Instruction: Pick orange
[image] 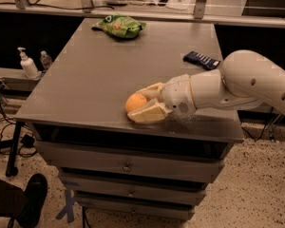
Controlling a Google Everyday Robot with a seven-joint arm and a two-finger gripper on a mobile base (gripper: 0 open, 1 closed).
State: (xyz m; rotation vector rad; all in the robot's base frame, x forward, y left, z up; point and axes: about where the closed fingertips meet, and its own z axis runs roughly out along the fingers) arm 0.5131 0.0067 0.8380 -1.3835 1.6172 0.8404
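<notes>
Orange (134,102) sat near the counter's (109,65) front edge, apparently clasped on both sides by the claw (137,105), set low from the right for lifting.

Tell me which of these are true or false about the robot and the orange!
1. The orange sits near the front edge of the table. True.
2. The gripper is over by the green bag. False: the gripper is right at the orange, and the bag lies at the far edge.
3. The orange is bigger than the green bag. False: it is much smaller.
4. A dark flat thing lies on the table too. True.
</notes>
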